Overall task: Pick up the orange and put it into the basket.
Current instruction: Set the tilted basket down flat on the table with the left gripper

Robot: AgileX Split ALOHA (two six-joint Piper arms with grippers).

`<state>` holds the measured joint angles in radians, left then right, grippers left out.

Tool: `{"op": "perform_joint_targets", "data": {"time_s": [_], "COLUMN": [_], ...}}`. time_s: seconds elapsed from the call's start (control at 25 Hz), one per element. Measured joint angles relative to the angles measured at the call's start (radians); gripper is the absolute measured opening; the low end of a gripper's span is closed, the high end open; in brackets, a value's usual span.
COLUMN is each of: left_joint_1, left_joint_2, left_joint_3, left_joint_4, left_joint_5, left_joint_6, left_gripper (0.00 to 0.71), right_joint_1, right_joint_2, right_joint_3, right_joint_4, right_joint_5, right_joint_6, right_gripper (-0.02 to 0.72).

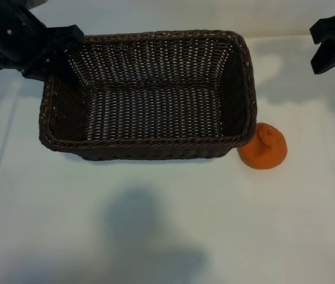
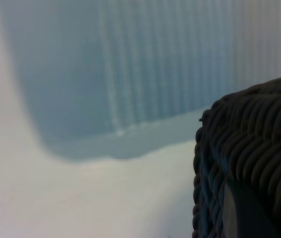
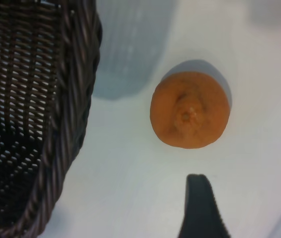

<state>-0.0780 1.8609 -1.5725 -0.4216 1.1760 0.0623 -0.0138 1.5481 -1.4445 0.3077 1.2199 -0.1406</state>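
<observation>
one basket (image 1: pixel 150 94) is being held up above the white table (image 1: pixel 155 225), a big dark-brown wicker box with a braided rim and sloping sides, and nothing is lying inside it; its woven floor is showing bare from end to end. the orange (image 1: pixel 263 147) is resting on the table outside the basket, just beside the basket's near corner on the right arm's side, but clear of the rim there, with its knobby nub pointing up. in the right wrist view the orange (image 3: pixel 190 110) is sitting a little apart from the basket wall (image 3: pixel 76 99), with bare table all around its other sides.

the left gripper (image 1: pixel 34 47) is holding the far corner of the basket on its own side, its fingers closed on the rim. its wrist camera is showing only a corner of wicker (image 2: pixel 249 158) and pale table.

the right gripper (image 1: pixel 333 44) is hovering at the far right edge, well apart from the orange. its fingers (image 3: pixel 200 208) are standing spread, holding nothing.

a wide stretch of open table is lying in front of the basket.
</observation>
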Motion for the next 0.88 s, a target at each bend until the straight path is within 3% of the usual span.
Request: {"op": "perform_joint_targets", "data": {"time_s": [0.4,0.88], "left_joint_1": [-0.002,-0.002], "left_joint_2": [0.005,0.134], "left_joint_3": [0.0,0.0], "left_joint_4": [0.02,0.015], "left_joint_5": [0.0,-0.031], "left_joint_6": [-0.002,-0.003], "left_gripper": [0.159,0.159], "right_joint_1": [0.0,0.0], "right_joint_2": [0.0,0.0], "right_joint_3": [0.0,0.0], "right_joint_4": [0.001,0.001], "right_joint_5": [0.0,0.0], "right_joint_6": [0.0,0.0], "right_gripper": [0.433,0.433]}}
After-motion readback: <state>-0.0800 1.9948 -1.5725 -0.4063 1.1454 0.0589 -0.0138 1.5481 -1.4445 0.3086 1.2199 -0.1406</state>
